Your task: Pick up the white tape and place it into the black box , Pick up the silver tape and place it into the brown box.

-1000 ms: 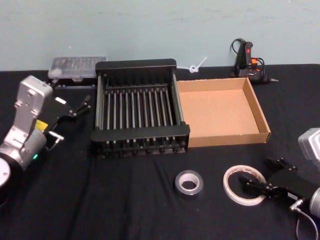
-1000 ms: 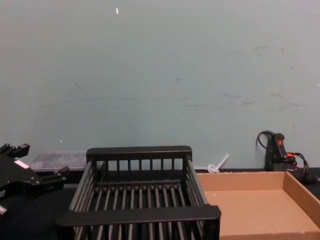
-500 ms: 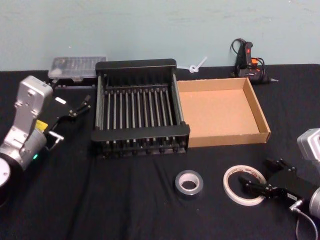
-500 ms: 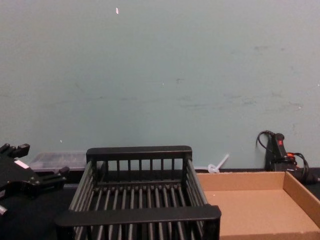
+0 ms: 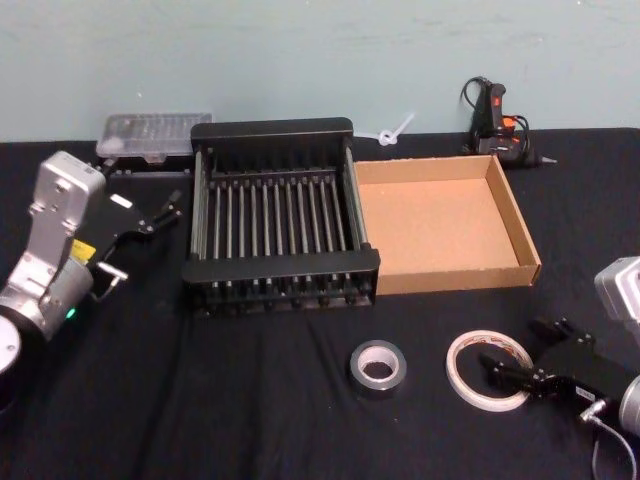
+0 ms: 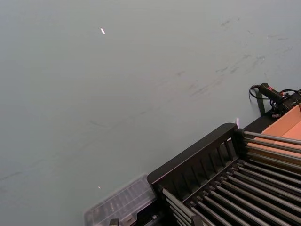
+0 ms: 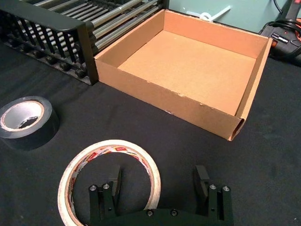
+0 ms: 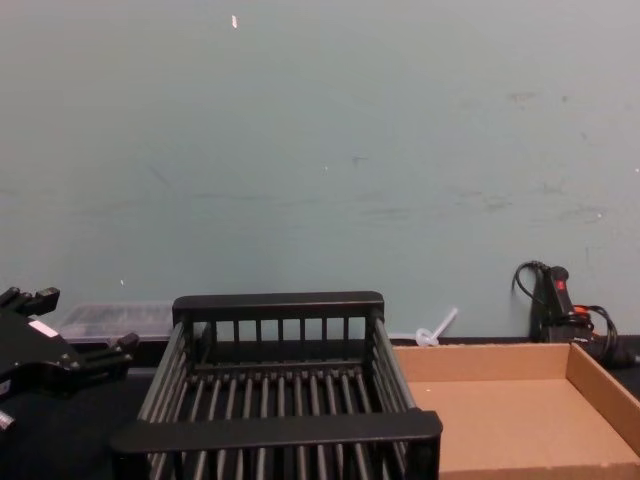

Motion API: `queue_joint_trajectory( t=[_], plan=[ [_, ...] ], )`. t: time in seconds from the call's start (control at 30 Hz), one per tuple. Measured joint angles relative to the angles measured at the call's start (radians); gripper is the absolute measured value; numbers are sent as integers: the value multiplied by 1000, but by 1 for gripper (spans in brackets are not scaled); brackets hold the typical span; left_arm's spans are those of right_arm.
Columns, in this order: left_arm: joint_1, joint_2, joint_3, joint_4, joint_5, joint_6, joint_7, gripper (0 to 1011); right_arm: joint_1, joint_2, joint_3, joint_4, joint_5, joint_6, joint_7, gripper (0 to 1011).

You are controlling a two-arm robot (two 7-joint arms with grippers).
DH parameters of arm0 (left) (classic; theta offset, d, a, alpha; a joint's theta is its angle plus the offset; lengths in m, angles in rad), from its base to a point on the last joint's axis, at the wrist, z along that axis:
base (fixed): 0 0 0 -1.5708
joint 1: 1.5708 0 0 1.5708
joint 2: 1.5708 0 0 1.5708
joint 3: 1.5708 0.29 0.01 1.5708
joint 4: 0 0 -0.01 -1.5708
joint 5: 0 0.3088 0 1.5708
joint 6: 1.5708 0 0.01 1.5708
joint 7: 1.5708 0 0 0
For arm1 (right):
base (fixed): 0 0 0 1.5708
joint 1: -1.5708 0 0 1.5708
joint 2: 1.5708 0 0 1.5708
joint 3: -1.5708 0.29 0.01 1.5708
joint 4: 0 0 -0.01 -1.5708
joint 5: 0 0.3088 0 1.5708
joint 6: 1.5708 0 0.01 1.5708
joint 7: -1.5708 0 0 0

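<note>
The white tape [image 5: 462,352] [image 7: 110,146] lies flat on the black cloth at the front right. My right gripper [image 5: 517,347] [image 7: 159,181] is open and low over the tape's near-right edge. One finger is inside the ring and the other outside it. The silver tape [image 5: 360,365] [image 7: 40,132] lies flat to the left of the white tape, untouched. Behind them, the black box [image 5: 280,263] [image 8: 275,430] [image 7: 47,19] and the brown box [image 5: 430,225] [image 7: 188,61] [image 8: 500,410] stand side by side, both empty. My left gripper [image 5: 150,240] [image 8: 85,320] hangs open, left of the black box.
A clear plastic case [image 5: 155,135] lies behind the black box at the back left. A glue gun [image 5: 495,120] with its cord stands at the back right. A white zip tie [image 5: 395,130] rests by the wall. Black cloth covers the table.
My right gripper has stayed in place at the white tape's rim. The tapes, boxes and left arm have not moved.
</note>
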Motion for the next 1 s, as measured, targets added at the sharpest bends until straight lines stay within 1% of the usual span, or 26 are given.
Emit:
queue_joint_trajectory(
  t=[1.0],
  plan=[
    [0,0,0,0,0,0,0,1001,0,-2,0,2,0,-1,-3,1000]
  ],
)
